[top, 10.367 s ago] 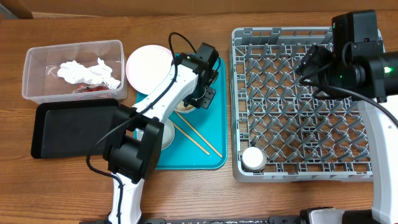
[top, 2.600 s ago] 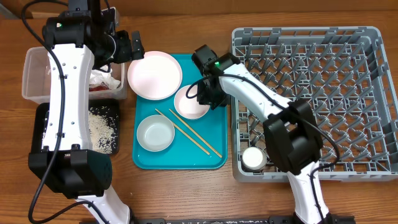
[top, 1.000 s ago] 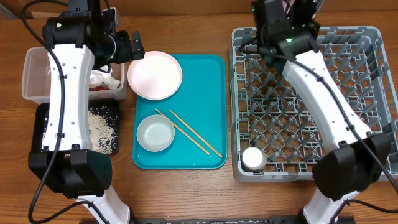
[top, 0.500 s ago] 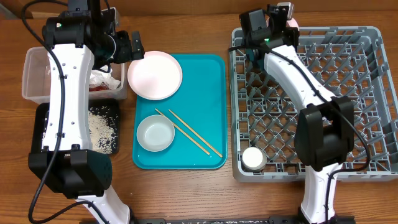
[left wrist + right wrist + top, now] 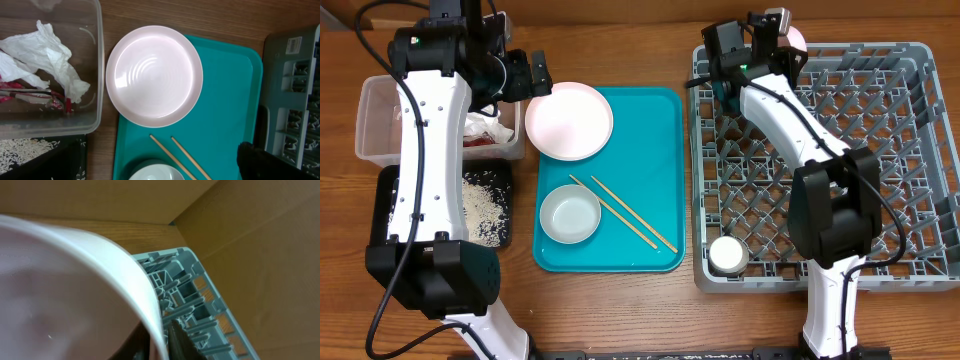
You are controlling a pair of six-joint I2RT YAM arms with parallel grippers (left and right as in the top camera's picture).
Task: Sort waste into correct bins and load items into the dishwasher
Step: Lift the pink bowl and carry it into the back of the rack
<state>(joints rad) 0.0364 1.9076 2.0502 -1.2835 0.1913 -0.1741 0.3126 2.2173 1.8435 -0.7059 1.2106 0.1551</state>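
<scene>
The pink bowl point(image 5: 796, 40) point(image 5: 60, 290) is held up over the back edge of the grey dish rack point(image 5: 698, 200) point(image 5: 190, 280), left of the middle. My right gripper point(image 5: 772, 28) point(image 5: 163, 336) is shut on its rim, one finger on each side. My left gripper point(image 5: 535, 75) hangs open and empty above the pink plate point(image 5: 568, 120) point(image 5: 154, 75); one of its fingers point(image 5: 257, 162) shows low right. The grey-green bowl point(image 5: 570, 214) and chopsticks point(image 5: 632, 215) lie on the teal tray point(image 5: 660, 120). A white cup point(image 5: 728, 255) sits in the rack's front left. Tissue point(image 5: 45, 55) and wrapper point(image 5: 30, 92) lie in the clear tub point(image 5: 375, 120); rice point(image 5: 480, 205) lies in the black tray point(image 5: 390, 215).
The left arm's white links stretch over the tub and the black tray. The right arm reaches across the rack from the middle of its front edge toward the back left. Bare wooden table lies in front of the trays.
My right gripper has carried the pink bowl from the teal tray to above the rack's back edge. The left arm has risen, moved left and opened its gripper.
</scene>
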